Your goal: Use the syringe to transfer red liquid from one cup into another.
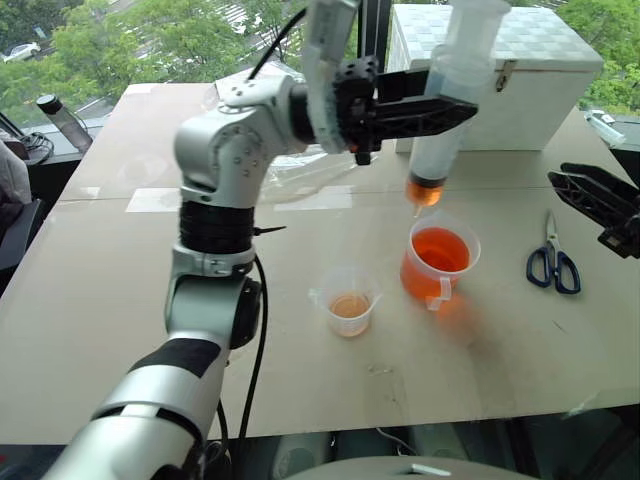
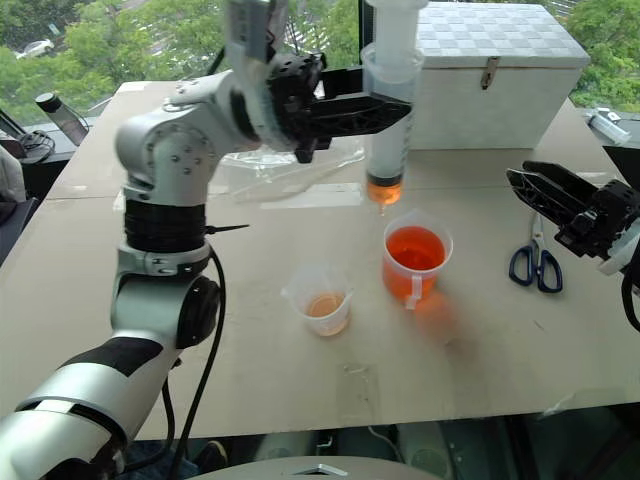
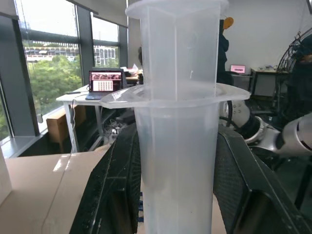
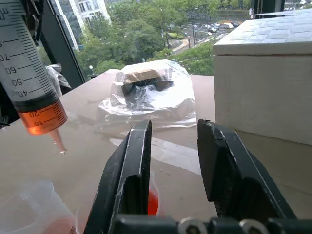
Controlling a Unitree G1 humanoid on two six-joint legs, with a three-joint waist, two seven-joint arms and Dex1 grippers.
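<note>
My left gripper (image 1: 452, 112) is shut on the syringe (image 1: 438, 160), holding the clear barrel upright with its tip down. A little red liquid (image 1: 425, 190) fills the barrel's bottom. The tip hangs well above and to the left of the larger handled cup (image 1: 440, 262), which holds bright orange-red liquid. The small handleless cup (image 1: 348, 300) stands to its left with a shallow pale orange layer. In the left wrist view the barrel (image 3: 178, 146) sits between the black fingers (image 3: 117, 185). My right gripper (image 2: 522, 182) hovers open at the right, apart from both cups, nothing between its fingers (image 4: 139, 161).
Blue-handled scissors (image 1: 553, 265) lie on the table right of the handled cup. A white box (image 1: 510, 70) stands at the back right. A clear plastic bag (image 4: 146, 95) with dark contents lies behind the cups. A bottle (image 1: 62, 120) stands at the far left.
</note>
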